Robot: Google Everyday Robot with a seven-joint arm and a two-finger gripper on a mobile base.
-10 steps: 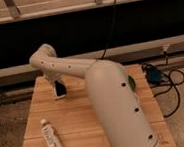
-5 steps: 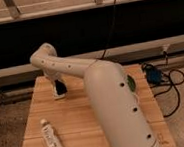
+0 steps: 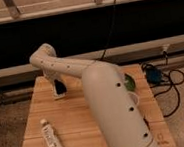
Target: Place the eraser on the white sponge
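My gripper (image 3: 57, 88) hangs at the end of the white arm (image 3: 109, 106), low over the far left part of the wooden table (image 3: 76, 120). A dark block (image 3: 61, 86) that looks like the black eraser shows at the gripper, just above the table; I cannot tell whether it is held. A small whitish patch (image 3: 55, 95) lies right under the gripper and may be the white sponge; most of it is hidden.
A white labelled bottle (image 3: 52, 137) lies on the table's front left. A green object (image 3: 130, 82) peeks out behind the arm at the right. Black cables and a blue plug (image 3: 156, 76) lie on the floor to the right. A dark wall runs behind the table.
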